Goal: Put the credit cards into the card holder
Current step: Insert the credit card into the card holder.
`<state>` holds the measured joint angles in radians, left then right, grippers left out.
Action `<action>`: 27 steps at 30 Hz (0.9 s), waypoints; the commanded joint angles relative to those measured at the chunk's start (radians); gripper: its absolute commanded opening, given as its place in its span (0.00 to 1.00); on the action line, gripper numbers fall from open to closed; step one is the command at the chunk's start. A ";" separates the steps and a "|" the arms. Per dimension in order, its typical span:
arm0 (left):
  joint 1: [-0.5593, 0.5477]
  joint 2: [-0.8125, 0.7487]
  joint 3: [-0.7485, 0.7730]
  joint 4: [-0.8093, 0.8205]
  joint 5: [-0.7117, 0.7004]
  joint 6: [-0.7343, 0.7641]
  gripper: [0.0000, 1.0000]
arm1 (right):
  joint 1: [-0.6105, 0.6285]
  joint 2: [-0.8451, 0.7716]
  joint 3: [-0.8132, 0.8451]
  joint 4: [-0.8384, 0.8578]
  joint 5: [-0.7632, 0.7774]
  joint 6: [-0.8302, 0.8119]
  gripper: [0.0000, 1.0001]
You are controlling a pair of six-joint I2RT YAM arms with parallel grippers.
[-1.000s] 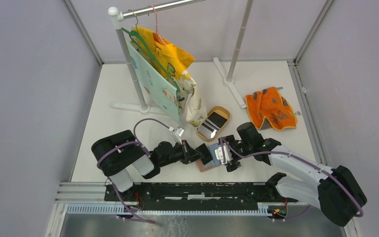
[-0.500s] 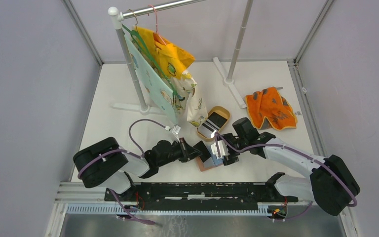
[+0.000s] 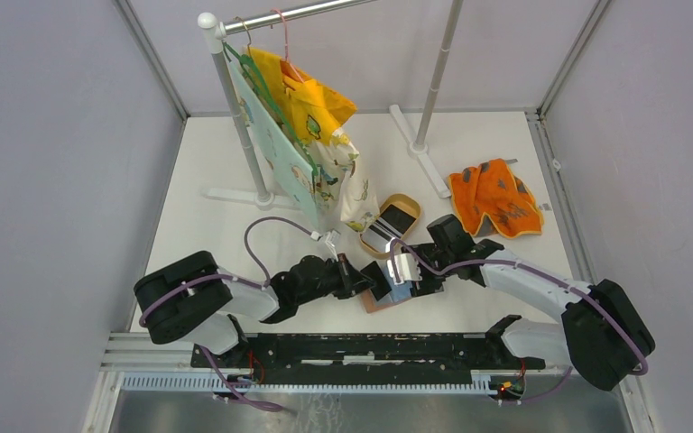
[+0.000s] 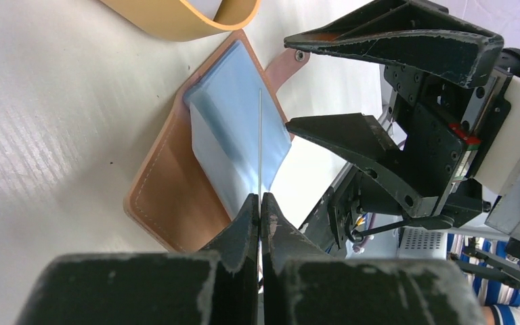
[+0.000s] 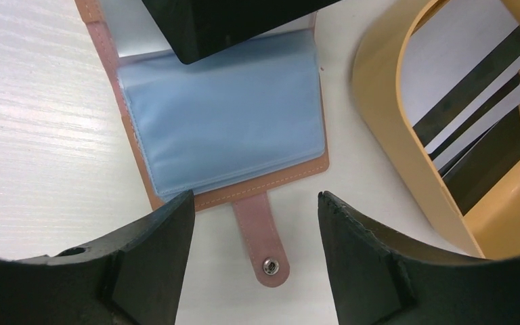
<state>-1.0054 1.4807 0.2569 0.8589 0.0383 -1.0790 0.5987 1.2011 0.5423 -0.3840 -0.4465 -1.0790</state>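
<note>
The card holder (image 3: 381,304) lies open on the table, its brown leather (image 4: 169,203) underneath and its grey-blue pockets (image 5: 223,115) facing up. My left gripper (image 4: 260,200) is shut on one dark credit card (image 4: 260,135), which I see edge-on, standing over the pockets. That card (image 5: 230,24) juts in at the top of the right wrist view. My right gripper (image 5: 254,203) is open just above the holder's strap tab (image 5: 264,244), one finger on either side of it and holding nothing. Other credit cards (image 5: 474,101) with stripe bands lie in the tan dish (image 3: 410,200).
The tan dish (image 5: 393,135) stands right behind the holder, close to my right fingers. A clothes rack (image 3: 235,99) with hanging bags stands at the back left, and its other post (image 3: 435,81) at the back centre. An orange cloth (image 3: 494,200) lies at the right.
My right gripper has moved left over the holder's strap end and its jaws have narrowed somewhat. The left gripper has barely moved with the card still held.
</note>
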 commanded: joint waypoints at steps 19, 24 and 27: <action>-0.044 0.093 0.016 0.034 -0.082 -0.134 0.02 | -0.031 0.101 0.054 -0.123 0.052 -0.037 0.65; -0.049 0.084 0.016 0.034 -0.076 -0.142 0.02 | -0.030 0.127 0.061 -0.144 0.037 -0.038 0.60; -0.049 0.102 0.014 0.054 -0.066 -0.156 0.02 | -0.029 0.133 0.062 -0.149 0.024 -0.039 0.59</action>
<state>-1.0470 1.5627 0.2638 0.8665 -0.0254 -1.1927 0.5709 1.3052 0.6025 -0.4973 -0.4213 -1.1046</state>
